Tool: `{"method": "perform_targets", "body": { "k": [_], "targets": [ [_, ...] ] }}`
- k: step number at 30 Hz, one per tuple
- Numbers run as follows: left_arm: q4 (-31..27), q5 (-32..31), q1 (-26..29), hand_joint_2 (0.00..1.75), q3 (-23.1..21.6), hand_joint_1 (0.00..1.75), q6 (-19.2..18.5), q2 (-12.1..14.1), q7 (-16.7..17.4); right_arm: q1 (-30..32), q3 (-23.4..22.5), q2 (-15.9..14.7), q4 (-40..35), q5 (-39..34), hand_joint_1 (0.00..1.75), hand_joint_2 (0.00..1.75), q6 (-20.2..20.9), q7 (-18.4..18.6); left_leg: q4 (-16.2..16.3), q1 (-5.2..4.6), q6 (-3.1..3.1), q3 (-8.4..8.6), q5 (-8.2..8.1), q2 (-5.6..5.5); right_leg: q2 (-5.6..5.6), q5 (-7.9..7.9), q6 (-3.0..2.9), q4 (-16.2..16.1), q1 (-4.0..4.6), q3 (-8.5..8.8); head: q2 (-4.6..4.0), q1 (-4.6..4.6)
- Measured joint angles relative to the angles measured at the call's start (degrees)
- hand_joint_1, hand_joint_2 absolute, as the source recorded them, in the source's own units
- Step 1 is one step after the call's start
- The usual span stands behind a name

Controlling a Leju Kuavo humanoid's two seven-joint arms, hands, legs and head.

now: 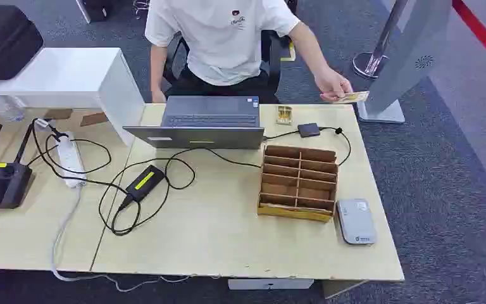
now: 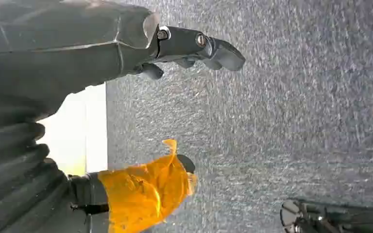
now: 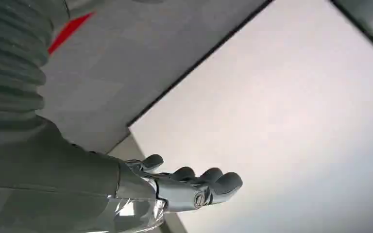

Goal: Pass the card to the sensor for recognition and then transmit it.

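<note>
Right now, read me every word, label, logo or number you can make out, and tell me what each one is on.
None can be read.
White T-shirt: small chest logo with script, too blurred.
Grey card reader: small mark near its front edge, too small.
Power adapter: yellow-green label, unreadable.
Black router: yellow strip, unreadable.
Laptop: white sticker and green mark, blurred.

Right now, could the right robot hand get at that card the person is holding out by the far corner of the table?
Probably not yet. The card is pinched in the person's hand at the far right corner, beyond the wooden organizer. The right robot hand is open and empty, seemingly hanging beside the table.
</note>
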Motion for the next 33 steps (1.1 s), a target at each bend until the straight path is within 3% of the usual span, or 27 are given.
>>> {"method": "perform_targets", "body": {
  "k": [2,3,7,11,20,25,33],
  "targets": [
    [0.13,-0.42,-0.09,0.0,0.22,0.0,-0.79,-0.04,0.02,-0.53,0.66,-1.78,-2.06,-1.48,0.0,1.75,2.73,-1.53,-0.04,0.0,0.02,-0.04,-0.02,0.0,0.0,0.0,0.0,0.0,0.0,0.01,0.0,-0.04],
    [0.26,-0.48,-0.17,1.75,0.39,0.0,-1.2,-0.11,0.02,-0.98,1.33,-2.36,-3.32,-2.25,0.0,1.75,4.13,-2.03,-0.04,0.0,0.03,-0.05,-0.02,0.01,0.0,0.0,0.0,0.0,0.0,0.02,0.0,0.0],
    [0.42,-0.81,-0.48,1.75,1.05,0.0,-2.28,-0.46,0.17,-2.05,5.71,-3.63,-8.18,-4.57,0.0,1.75,7.83,-2.1,-0.05,0.0,0.03,-0.05,-0.01,-0.01,-0.03,0.0,0.0,0.01,0.01,0.04,0.0,-0.02],
    [0.42,-0.99,-0.56,1.75,1.16,0.0,-2.89,-0.57,0.17,-3.39,11.13,-4.68,-11.51,-6.01,0.0,1.75,8.6,-0.57,-0.04,0.0,0.05,-0.06,0.02,-0.13,-0.16,0.0,0.0,0.02,0.0,0.1,0.0,0.04],
    [0.42,-1.97,-0.81,1.75,1.2,0.0,-4.57,-0.85,0.02,-8.24,29.71,-5.21,-18.47,-7.85,0.0,1.75,8.55,2.53,-0.04,0.0,0.07,-0.05,0.09,-0.15,-0.18,0.0,0.0,0.03,0.01,0.12,0.0,-0.02],
    [0.42,-2.56,-0.89,1.75,1.2,0.0,-5.27,-0.98,0.0,-12.47,40.03,-3.76,-19.46,-6.91,0.0,1.75,7.94,3.71,-0.04,0.0,0.06,-0.05,0.1,-0.15,-0.18,0.0,0.0,0.04,0.01,0.11,0.0,-0.02],
    [0.42,-4.11,-1.06,1.75,1.2,0.0,-6.17,-1.05,-0.18,-19.0,55.46,1.07,-19.35,-5.36,0.0,1.75,5.49,5.37,-0.04,0.02,0.05,-0.05,0.15,-0.19,-0.21,0.0,0.0,0.08,0.04,0.1,0.0,-0.02]
  ]
}}
